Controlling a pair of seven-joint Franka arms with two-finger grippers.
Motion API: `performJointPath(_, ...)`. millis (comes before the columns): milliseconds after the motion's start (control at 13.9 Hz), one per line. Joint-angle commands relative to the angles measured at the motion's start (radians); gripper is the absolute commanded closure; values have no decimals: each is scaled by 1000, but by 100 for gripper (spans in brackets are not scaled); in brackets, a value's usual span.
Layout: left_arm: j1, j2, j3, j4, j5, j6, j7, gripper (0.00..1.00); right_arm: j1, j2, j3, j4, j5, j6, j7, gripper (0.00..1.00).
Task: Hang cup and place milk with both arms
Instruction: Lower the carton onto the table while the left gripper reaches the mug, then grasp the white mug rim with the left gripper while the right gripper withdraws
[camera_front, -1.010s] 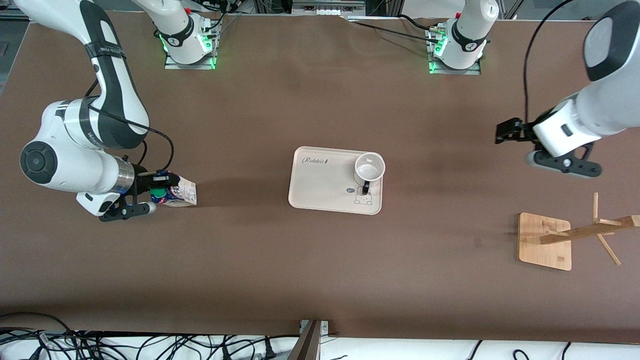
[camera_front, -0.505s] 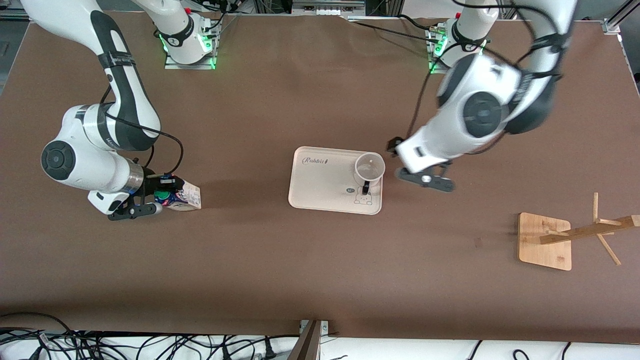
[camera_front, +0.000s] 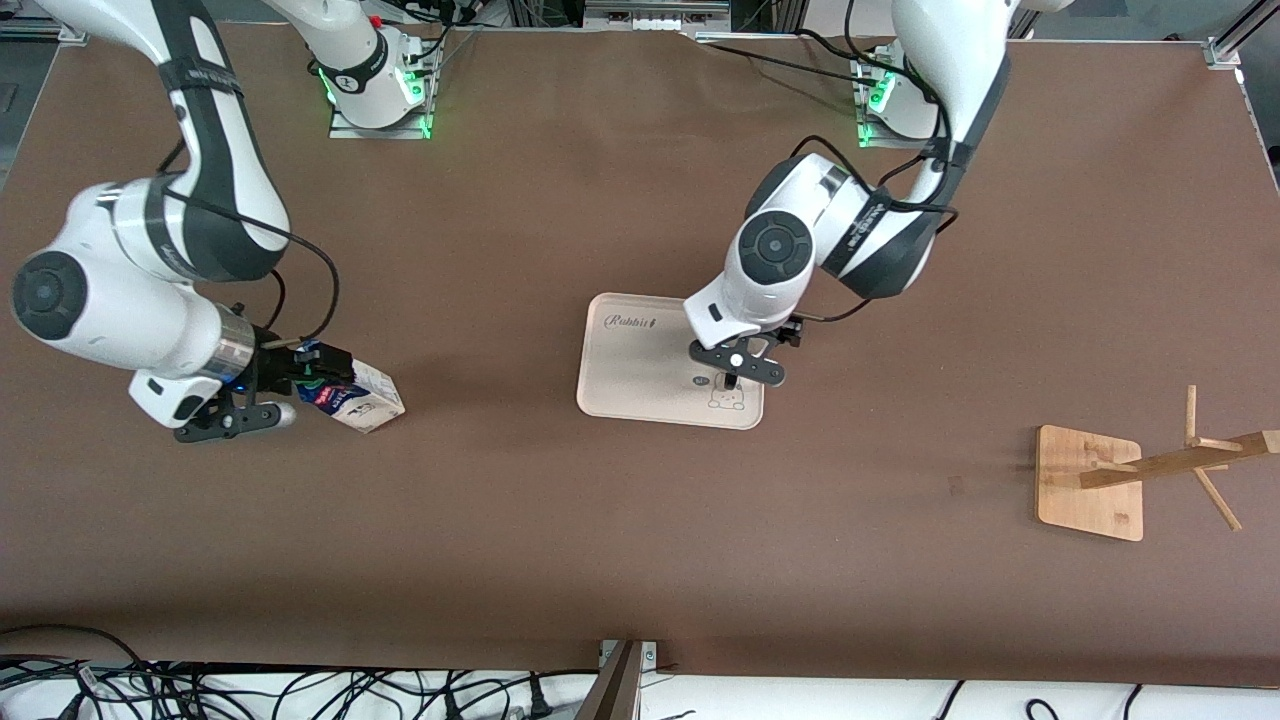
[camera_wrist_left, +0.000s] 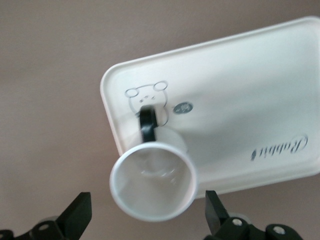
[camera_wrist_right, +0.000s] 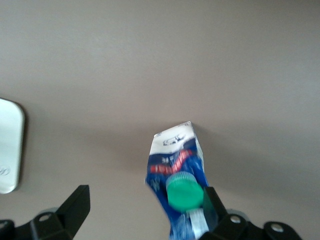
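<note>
White cup (camera_wrist_left: 152, 186) w/ black handle; blue-white-red milk (camera_wrist_right: 181, 172), green cap; cream tray (camera_front: 630, 385).

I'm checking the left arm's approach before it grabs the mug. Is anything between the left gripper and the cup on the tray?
Nothing visible is in the way. The left gripper hangs open directly over the cup, which stands upright on the tray near its corner toward the left arm's end, handle free. Only bare tray surrounds it.

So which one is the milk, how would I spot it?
Look at the brown table, toward the right arm's end, away from the cream tray. The milk is the small blue-and-white carton with a green cap at the right gripper.
</note>
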Motion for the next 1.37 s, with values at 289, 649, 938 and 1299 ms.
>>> performJointPath(289, -105, 11, 9, -143, 261, 197, -356, 0, -4, -162, -7, 72, -68, -197, 29, 0)
performJointPath(649, -141, 71, 11, -133, 301, 198, -376, 74, -4, -249, -4, 101, -94, -297, 80, 0)
performJointPath(938, -135, 67, 11, -112, 312, 197, -376, 100, -4, -262, -4, 106, -105, -313, 91, 0)
performJointPath(1299, -135, 62, 11, -77, 298, 187, -381, 100, -7, -247, -6, 111, -133, -265, 91, 0)
